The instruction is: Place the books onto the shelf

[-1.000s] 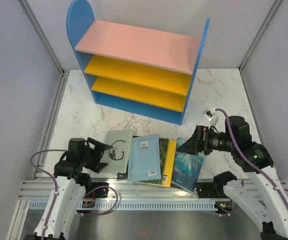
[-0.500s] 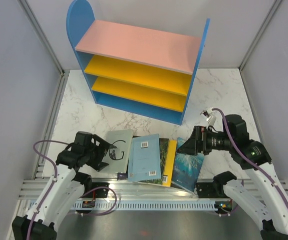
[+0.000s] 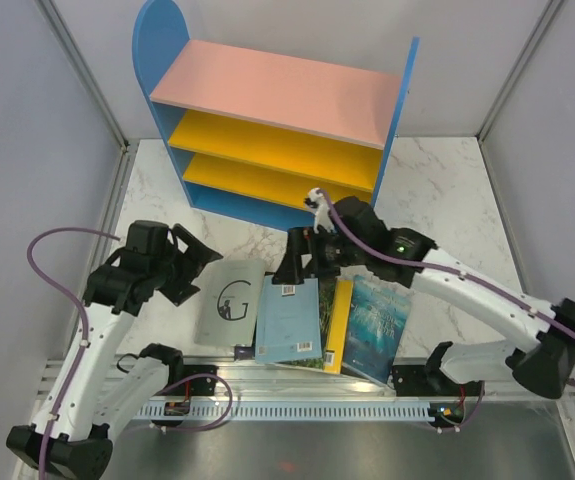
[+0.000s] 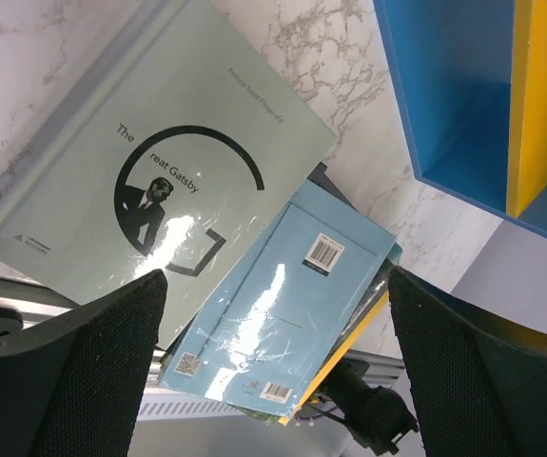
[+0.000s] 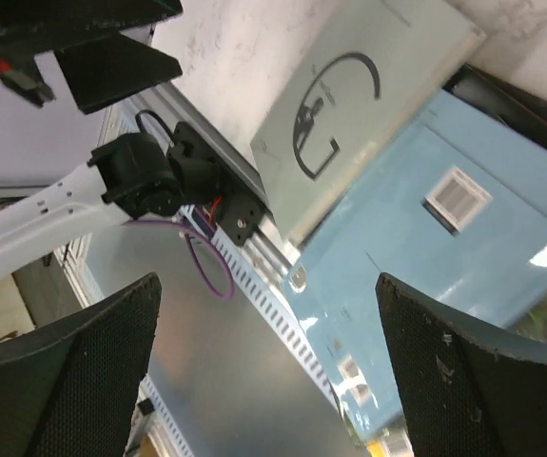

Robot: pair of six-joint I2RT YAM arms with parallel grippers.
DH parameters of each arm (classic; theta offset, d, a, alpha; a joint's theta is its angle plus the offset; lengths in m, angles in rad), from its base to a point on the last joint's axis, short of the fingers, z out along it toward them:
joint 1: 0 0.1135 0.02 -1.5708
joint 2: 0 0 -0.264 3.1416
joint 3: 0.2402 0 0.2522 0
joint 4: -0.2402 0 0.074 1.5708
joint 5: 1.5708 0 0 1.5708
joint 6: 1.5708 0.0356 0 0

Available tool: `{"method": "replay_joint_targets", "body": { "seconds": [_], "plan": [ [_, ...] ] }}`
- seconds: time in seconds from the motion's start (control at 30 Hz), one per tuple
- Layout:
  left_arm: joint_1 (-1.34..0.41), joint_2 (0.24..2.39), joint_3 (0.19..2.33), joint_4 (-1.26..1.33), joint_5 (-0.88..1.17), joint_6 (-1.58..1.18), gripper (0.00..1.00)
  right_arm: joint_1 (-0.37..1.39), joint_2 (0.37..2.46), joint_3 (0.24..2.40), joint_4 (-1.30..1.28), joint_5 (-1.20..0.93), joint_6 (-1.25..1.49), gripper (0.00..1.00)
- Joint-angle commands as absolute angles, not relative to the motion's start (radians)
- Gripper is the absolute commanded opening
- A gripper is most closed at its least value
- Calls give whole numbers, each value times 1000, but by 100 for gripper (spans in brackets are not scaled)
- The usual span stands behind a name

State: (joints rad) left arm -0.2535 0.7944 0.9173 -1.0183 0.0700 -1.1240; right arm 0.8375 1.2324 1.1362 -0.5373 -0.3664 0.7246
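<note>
Grey-green paperback (image 3: 229, 300) with the big "G" lay flat on the marble bench (image 3: 447, 200), just to the right of the left end effector (image 3: 199, 270) and apart from it; that end effector was spread wide and held nothing; in its wrist view both fingers (image 4: 73, 381) stood far apart, with the grey-green cover and the light blue book (image 3: 289, 318) on the bench beneath them.

Right end effector (image 3: 302, 268) hung over the far edge of the light blue book, jaws also spread wide, pinching nothing; from the wrist view its fingers (image 5: 64, 381) looked clear of the cover, but I couldn't confirm contact from the top view.

Light blue book lay beside the right edge of the grey-green one; a dark cover (image 4: 322, 177) peeked out from under both; yellow book (image 3: 339, 318) stuck out from under the blue one, to the right of the right end effector; teal ocean book (image 3: 379, 325) came next on that side; couldn't tell which of those two sat on top.

The fan of books lay at the near edge of the bench, against the aluminium rail (image 3: 297, 405).

Shelf (image 3: 157, 50) stood upright beyond both end effectors, at the far side of the bench; blue sides, pink top board, two yellow-orange boards inside; the right end effector was nearer to its base than the left one was.
</note>
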Motion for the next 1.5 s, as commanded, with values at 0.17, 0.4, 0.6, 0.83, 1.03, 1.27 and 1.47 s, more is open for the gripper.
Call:
{"method": "replay_joint_targets", "body": {
  "seconds": [0.17, 0.4, 0.6, 0.83, 1.03, 1.27, 1.47],
  "plan": [
    [-241, 795, 1003, -1146, 31, -950, 100, 934, 1541, 1261, -420, -61, 785, 98],
    [-242, 793, 1022, -1173, 94, -902, 100, 934, 1744, 1347, -338, -8, 813, 98],
    [-241, 818, 1088, -1209, 109, -847, 100, 913, 1837, 1335, -229, -6, 885, 98],
    [-239, 801, 1106, -1249, 109, -801, 100, 902, 1948, 1331, -169, 14, 983, 98],
    [-239, 799, 1129, -1282, 92, -770, 100, 903, 1999, 1318, -40, -40, 1051, 90],
    [-241, 784, 1132, -1301, 64, -750, 100, 910, 1987, 1293, 51, -83, 1066, 61],
    [-241, 790, 1126, -1286, 69, -759, 100, 913, 1964, 1267, 63, -132, 1037, 37]
  ]
}}
